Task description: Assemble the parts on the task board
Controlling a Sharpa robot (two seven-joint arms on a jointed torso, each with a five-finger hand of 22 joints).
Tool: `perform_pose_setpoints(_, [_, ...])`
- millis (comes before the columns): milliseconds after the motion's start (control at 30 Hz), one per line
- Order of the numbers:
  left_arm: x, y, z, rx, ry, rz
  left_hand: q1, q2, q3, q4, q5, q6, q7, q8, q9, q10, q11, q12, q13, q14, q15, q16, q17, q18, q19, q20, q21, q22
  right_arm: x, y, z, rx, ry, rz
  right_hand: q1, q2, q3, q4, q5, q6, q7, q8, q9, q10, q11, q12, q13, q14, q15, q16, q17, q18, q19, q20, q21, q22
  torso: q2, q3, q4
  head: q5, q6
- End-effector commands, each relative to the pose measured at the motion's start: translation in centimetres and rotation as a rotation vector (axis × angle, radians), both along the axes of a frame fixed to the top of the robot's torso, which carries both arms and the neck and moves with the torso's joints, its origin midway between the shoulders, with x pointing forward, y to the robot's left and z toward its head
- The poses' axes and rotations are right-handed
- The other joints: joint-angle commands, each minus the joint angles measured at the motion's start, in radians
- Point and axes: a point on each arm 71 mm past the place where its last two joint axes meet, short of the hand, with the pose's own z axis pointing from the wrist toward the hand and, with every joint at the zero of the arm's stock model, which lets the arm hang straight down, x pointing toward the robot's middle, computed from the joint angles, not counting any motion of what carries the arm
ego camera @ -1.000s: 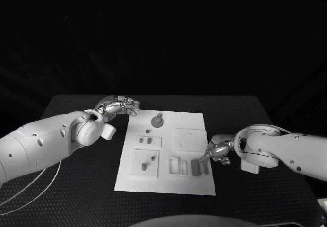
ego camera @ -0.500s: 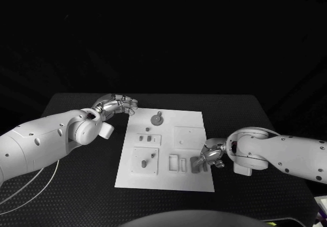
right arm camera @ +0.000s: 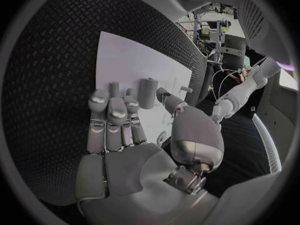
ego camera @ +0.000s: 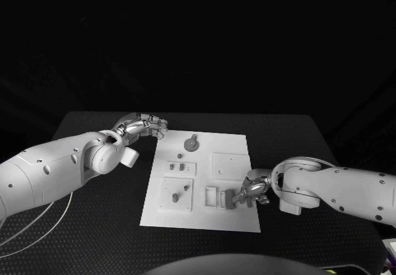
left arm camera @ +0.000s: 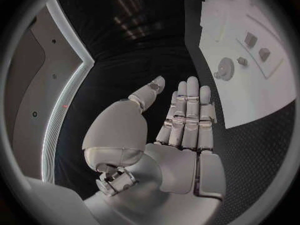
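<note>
White board (ego camera: 231, 220) lies mid counter (ego camera: 99, 229), long side running away from the robot. Left hand (ego camera: 145, 127) hovers just off the board's far left corner, over bare counter; in the left wrist view its fingers (left arm camera: 187, 117) are straight, side by side, thumb apart, holding nothing. Right hand (ego camera: 254, 190) sits at the board's right edge, near end, fingers (right arm camera: 111, 110) stretched over the board and reaching twd the dark pieces there; fingers look loosely extended w/ nothing clearly pinched, but contact w/ the pieces can't be told. On the board: round gear (ego camera: 190, 145) w/ a small peg just in front of it at the far end; two small pieces (ego camera: 177, 168) in a raised plate below that; another plate w/ one slanted piece (ego camera: 174, 200) nearer the robot; a plain square plate (ego camera: 229, 165) on the right; pale slotted blocks (ego camera: 210, 199) & a dark bar (ego camera: 222, 200) in a row near the right hand. Right wrist view shows a grey cylinder (right arm camera: 147, 93) just past the fingertips.
</note>
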Motion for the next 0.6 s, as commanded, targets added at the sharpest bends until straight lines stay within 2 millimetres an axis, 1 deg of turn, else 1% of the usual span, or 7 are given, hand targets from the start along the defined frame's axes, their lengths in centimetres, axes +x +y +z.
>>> perform_pose_setpoints(33, [-0.1,-0.3,0.1,-0.017,-0.002,-0.018,-0.008,0.002,-0.006,0.0,-0.002,-0.009,0.002,0.005,-0.001,0.002,0.001,-0.005,-0.001,0.006,0.003,-0.007,0.001,0.011,0.003,0.001,-0.005,0.002,0.2,0.1,-0.3,-0.003,-0.017,-0.015,-0.007,-0.006,0.005,0.001,-0.002,0.01,0.016,-0.005,0.001,-0.005,0.001,-0.005,0.002,-0.002,-0.004,-0.005,0.002,0.062,-0.003,0.006,0.003,0.011,0.0,-0.0003,0.0007,0.001,0.0])
perform_pose_setpoints(167, [-0.1,-0.3,0.1,-0.017,0.001,-0.019,-0.009,0.003,-0.006,0.0,-0.002,-0.009,0.002,0.005,-0.001,0.001,0.001,-0.005,-0.001,0.006,0.003,-0.007,0.002,0.011,0.003,0.001,-0.005,0.002,0.1,0.8,-0.6,0.021,-0.023,-0.026,-0.012,-0.013,0.006,0.004,-0.002,0.007,0.017,-0.007,0.001,-0.007,0.002,-0.007,0.002,-0.004,-0.003,-0.007,0.003,0.062,-0.005,0.008,0.002,0.01,0.0,0.0,0.0019,0.002,0.0])
perform_pose_setpoints(267, [-0.1,-0.2,0.1,-0.016,0.002,-0.018,-0.009,0.002,-0.007,0.0,-0.002,-0.009,0.002,0.005,-0.001,0.001,0.001,-0.005,-0.001,0.006,0.003,-0.008,0.002,0.011,0.003,0.001,-0.005,0.002,0.1,1.4,-0.6,0.042,-0.023,-0.027,-0.017,-0.019,0.006,0.007,-0.002,0.006,0.018,-0.008,0.002,-0.008,0.002,-0.007,0.003,-0.004,-0.003,-0.008,0.004,0.062,-0.005,0.009,0.002,0.01,0.0,0.0003,0.0017,0.002,-0.001])
perform_pose_setpoints(333, [-0.1,-0.2,0.1,-0.016,0.002,-0.018,-0.009,0.002,-0.007,0.0,-0.002,-0.009,0.002,0.005,-0.001,0.001,0.001,-0.005,-0.001,0.006,0.003,-0.008,0.002,0.011,0.003,0.001,-0.005,0.002,0.1,1.6,-0.5,0.045,-0.026,-0.027,-0.021,-0.024,0.005,0.009,-0.002,0.005,0.018,-0.01,0.002,-0.009,0.003,-0.008,0.003,-0.005,-0.002,-0.009,0.005,0.062,-0.006,0.009,0.002,0.01,0.0,-0.0002,0.001,0.004,-0.001])
perform_pose_setpoints(400, [-0.1,-0.2,0.1,-0.015,0.003,-0.019,-0.009,0.002,-0.007,0.0,-0.002,-0.009,0.002,0.005,-0.001,0.001,0.001,-0.005,-0.001,0.006,0.003,-0.008,0.003,0.011,0.003,0.001,-0.005,0.002,0.1,1.6,-0.5,0.044,-0.027,-0.029,-0.021,-0.025,0.006,0.009,-0.002,0.004,0.018,-0.01,0.003,-0.009,0.003,-0.008,0.003,-0.005,-0.002,-0.009,0.005,0.062,-0.006,0.01,0.003,0.01,0.0,-0.0005,0.0015,0.006,0.001])
perform_pose_setpoints(467, [-0.1,-0.3,0.1,-0.015,0.004,-0.02,-0.01,0.002,-0.007,0.0,-0.002,-0.009,0.002,0.006,-0.001,0.001,0.002,-0.006,-0.001,0.006,0.003,-0.008,0.003,0.011,0.003,0.002,-0.005,0.002,0.2,1.7,-0.6,0.034,-0.025,-0.021,-0.021,-0.028,0.006,0.009,-0.002,0.003,0.018,-0.01,0.003,-0.009,0.003,-0.008,0.004,-0.005,-0.002,-0.01,0.006,0.062,-0.006,0.01,0.003,0.01,-0.001,-0.0014,0.0013,0.009,0.007])
perform_pose_setpoints(600, [-0.1,-0.3,0.1,-0.016,0.003,-0.021,-0.01,0.002,-0.007,0.0,-0.002,-0.009,0.002,0.006,-0.001,0.001,0.002,-0.006,-0.001,0.006,0.003,-0.009,0.003,0.011,0.002,0.002,-0.006,0.003,0.1,1.8,-0.7,0.025,-0.006,-0.006,-0.023,-0.032,0.007,0.011,-0.002,0.001,0.019,-0.012,0.003,-0.011,0.004,-0.009,0.004,-0.006,-0.001,-0.011,0.007,0.062,-0.007,0.01,0.002,0.009,-0.001,-0.0016,0.0003,0.007,0.01])
